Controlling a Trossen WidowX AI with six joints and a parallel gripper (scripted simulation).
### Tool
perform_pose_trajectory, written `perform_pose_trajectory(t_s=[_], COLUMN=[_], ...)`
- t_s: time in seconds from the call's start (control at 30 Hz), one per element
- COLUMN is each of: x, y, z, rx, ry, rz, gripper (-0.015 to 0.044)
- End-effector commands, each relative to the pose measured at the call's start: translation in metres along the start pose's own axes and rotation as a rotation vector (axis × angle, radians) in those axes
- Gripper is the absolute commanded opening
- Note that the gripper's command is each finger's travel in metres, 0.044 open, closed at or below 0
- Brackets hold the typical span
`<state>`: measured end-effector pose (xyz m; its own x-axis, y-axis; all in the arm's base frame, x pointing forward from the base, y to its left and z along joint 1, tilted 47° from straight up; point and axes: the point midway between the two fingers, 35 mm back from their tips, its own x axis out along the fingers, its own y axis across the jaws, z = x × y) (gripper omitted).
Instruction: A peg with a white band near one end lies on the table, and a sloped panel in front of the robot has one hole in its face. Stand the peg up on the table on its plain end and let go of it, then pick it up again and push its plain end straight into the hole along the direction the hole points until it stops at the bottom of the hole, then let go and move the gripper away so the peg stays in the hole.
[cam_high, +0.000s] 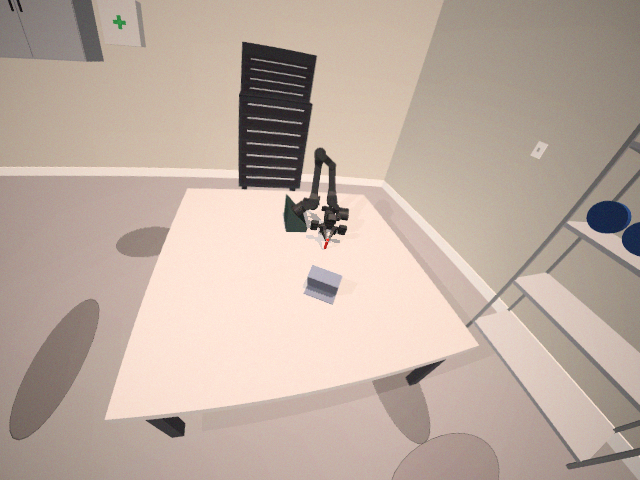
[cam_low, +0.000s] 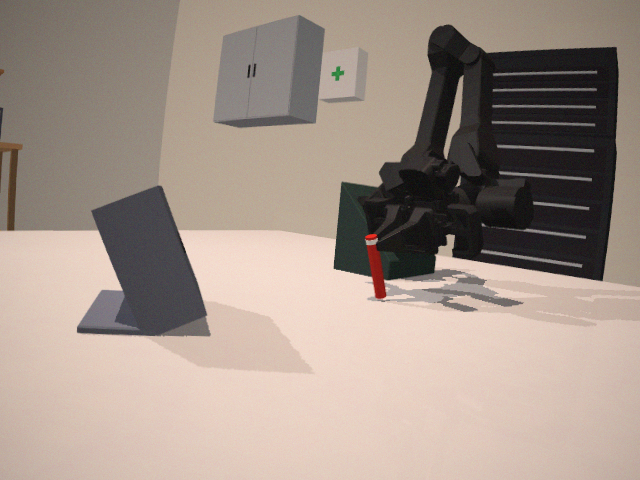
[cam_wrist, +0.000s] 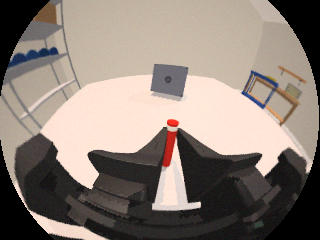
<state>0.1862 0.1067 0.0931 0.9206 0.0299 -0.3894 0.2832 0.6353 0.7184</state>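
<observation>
The red peg (cam_high: 326, 243) (cam_low: 377, 271) (cam_wrist: 170, 149) is nearly upright and leans slightly, its white-banded end up and its plain end down at or just above the table (cam_high: 248, 330) (cam_low: 320, 413) (cam_wrist: 115, 115). I cannot tell whether the plain end touches. My gripper (cam_low: 376, 243) (cam_wrist: 171, 132) is shut on the peg near the white band. The grey sloped panel (cam_high: 323, 283) (cam_low: 149, 263) (cam_wrist: 176, 80) stands on its base, apart from the peg. Its one round hole (cam_wrist: 168, 79) shows in the wrist view and looks empty.
A dark green wedge-shaped block (cam_high: 294, 219) (cam_low: 354, 237) stands on the table as the arm's mount. A black drawer cabinet (cam_high: 273, 139) (cam_low: 547, 165) stands behind the table. A shelf rack (cam_high: 563, 310) stands off to the table's side.
</observation>
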Motion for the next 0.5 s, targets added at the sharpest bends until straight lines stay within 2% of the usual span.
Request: perform_pose_trajectory(t_s=[0.0, 0.47], x=[-0.0023, -0.01], y=[-0.0008, -0.0016], z=[-0.0013, -0.0067], rx=[-0.004, -0.004], ry=[-0.039, -0.161], rz=[-0.003, -0.004], gripper=[0.0051, 0.0051])
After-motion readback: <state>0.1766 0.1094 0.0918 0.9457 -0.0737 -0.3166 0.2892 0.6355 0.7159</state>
